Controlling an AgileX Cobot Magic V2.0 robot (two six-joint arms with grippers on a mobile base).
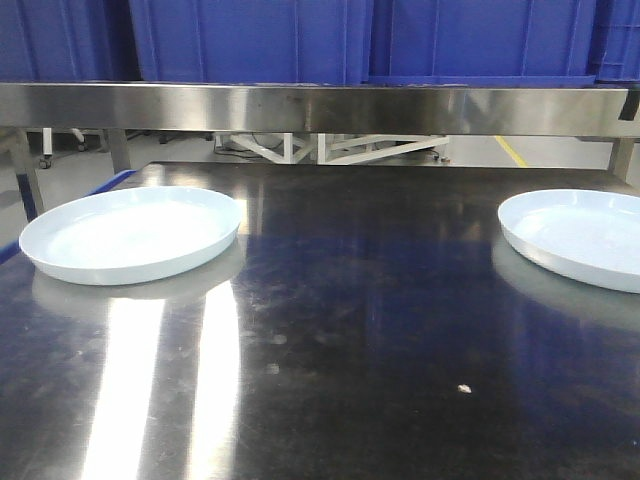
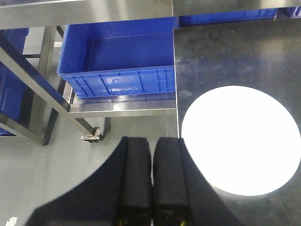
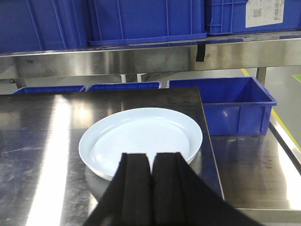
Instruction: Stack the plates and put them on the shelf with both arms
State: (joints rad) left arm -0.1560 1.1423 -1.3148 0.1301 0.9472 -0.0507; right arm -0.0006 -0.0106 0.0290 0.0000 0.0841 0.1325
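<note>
Nothing here can be read. The only print is on a white label (image 3: 263, 13) stuck to a blue crate (image 3: 235, 21) on the shelf (image 3: 141, 59), in the right wrist view, and its dark lettering is too small to make out.

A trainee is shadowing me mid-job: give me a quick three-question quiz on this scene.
1. True or false: the left plate and the right plate lie apart on the table.
2. What stands on the shelf above? A. blue crates B. a third plate C. cups
3. Fill in: both arms' jaws are ____ and hold nothing.
Key: 1 true; 2 A; 3 shut.
</note>
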